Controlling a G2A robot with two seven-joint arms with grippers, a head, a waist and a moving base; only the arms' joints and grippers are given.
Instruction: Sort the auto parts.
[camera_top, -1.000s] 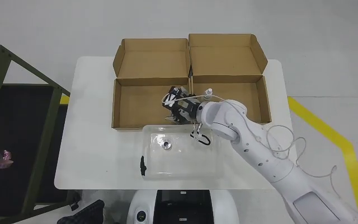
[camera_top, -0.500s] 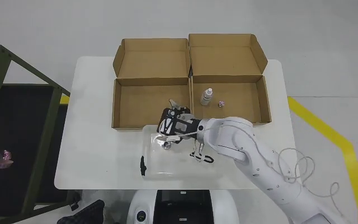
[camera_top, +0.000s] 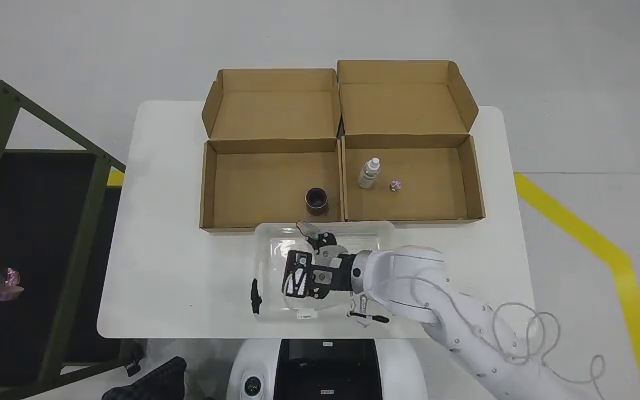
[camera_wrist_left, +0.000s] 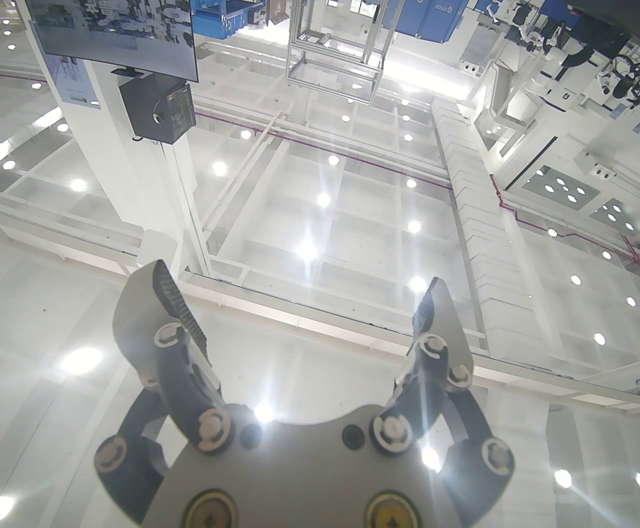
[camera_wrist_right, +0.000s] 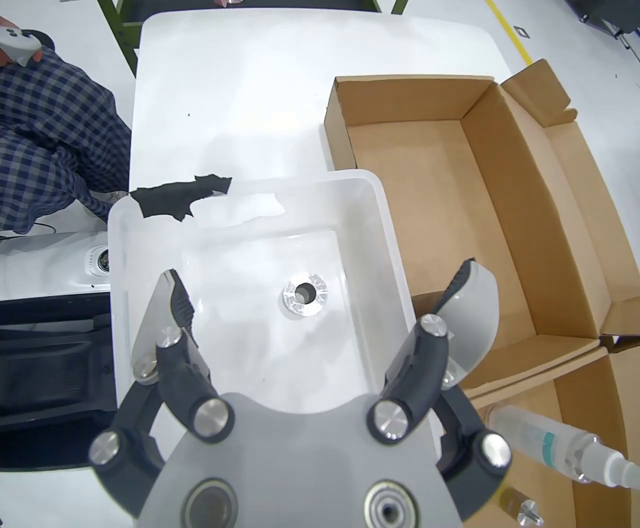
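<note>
Right tool (camera_wrist_right: 320, 277), jaws spread wide, hovers over a clear bin (camera_wrist_right: 235, 280) at the counter's (camera_top: 160, 250) front edge. A silver ring (camera_wrist_right: 303, 296) lies on the bin's floor. Left tool (camera_wrist_left: 297, 280), also spread, points up at the ceiling (camera_wrist_left: 320, 150).

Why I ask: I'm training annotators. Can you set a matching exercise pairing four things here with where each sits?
Things:
1. black ring
2. spray bottle
3. silver washer
4. black tape scrap

Places:
A. floor of the clear bin
B. right cardboard box
C. rim of the clear bin
D. left cardboard box

Pairs: 1-D, 2-B, 3-A, 4-C
</note>
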